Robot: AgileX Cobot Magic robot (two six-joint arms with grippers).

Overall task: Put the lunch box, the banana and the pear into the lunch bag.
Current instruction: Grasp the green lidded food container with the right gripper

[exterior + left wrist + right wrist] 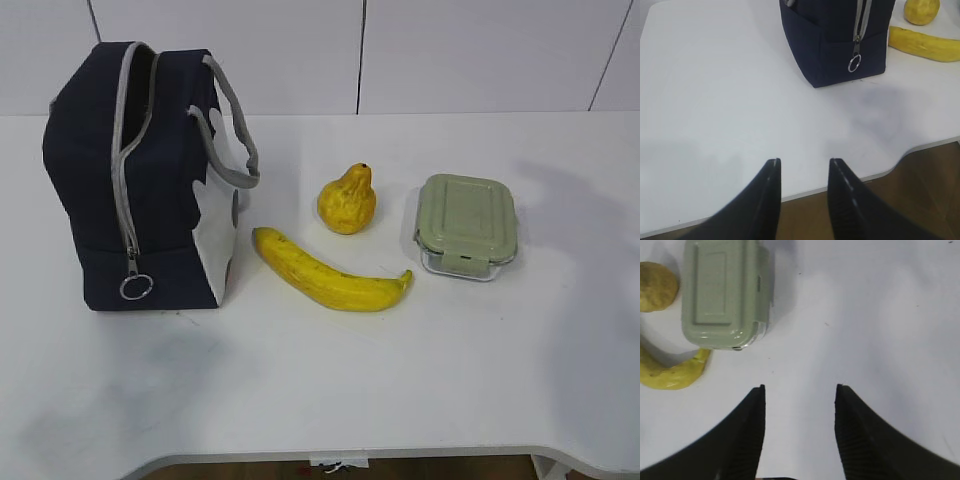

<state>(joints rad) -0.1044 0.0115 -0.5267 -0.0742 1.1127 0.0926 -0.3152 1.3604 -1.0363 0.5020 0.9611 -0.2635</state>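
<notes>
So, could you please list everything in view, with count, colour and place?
lunch bag: one, navy with grey zipper and white panel, upright at the table's left, top unzipped.
banana: one, yellow, lying right of the bag, nearer the front than the pear.
pear: one, yellow-orange, upright behind the banana.
lunch box: one, clear with sage-green lid, right of the pear.
table: one, white, under everything.
left end effector: one, black, open over the near table edge, holding nothing.
right end effector: one, black, open, short of the lunch box.
</notes>
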